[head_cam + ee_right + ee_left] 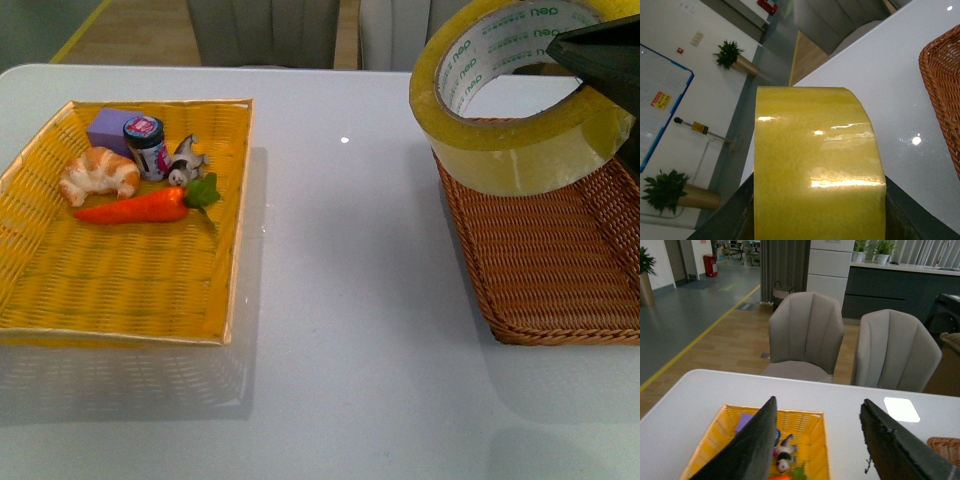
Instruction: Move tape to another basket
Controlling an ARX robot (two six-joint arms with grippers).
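Pretty much there, I think: the right gripper (588, 68) is clamped on the tape (520, 110), holding it up over the far end of the brown basket (540, 270). Only lowering it and letting go looks left. The left gripper (817, 440) is about half open and empty.

Basket (540, 250) — far end hidden behind tape (520, 150), right side cut off by the front view's edge. Jar (147, 147) label — illegible.
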